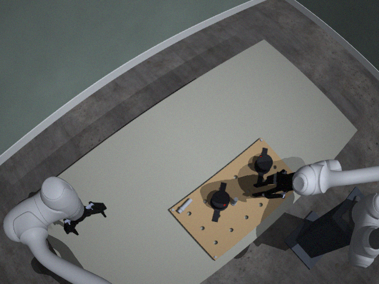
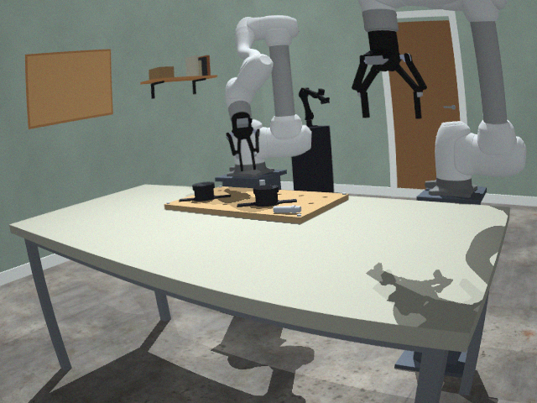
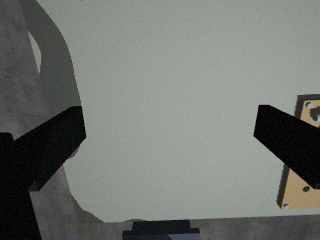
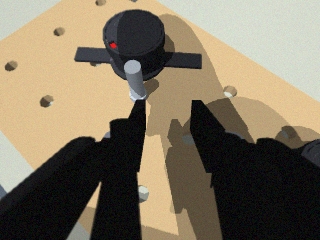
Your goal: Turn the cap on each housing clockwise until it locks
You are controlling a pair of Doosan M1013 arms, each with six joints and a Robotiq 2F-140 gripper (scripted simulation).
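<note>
Caps: blk, each w/ 1 red dot in top view. Side bars: dk grey to blk. Board: tan, w/ dk round holes. Pegs: lt grey. Counter: plain pale grey-green. Arms: white; exterior view adds grey sections. Hands: blk. Floor: mottled grey.
</note>
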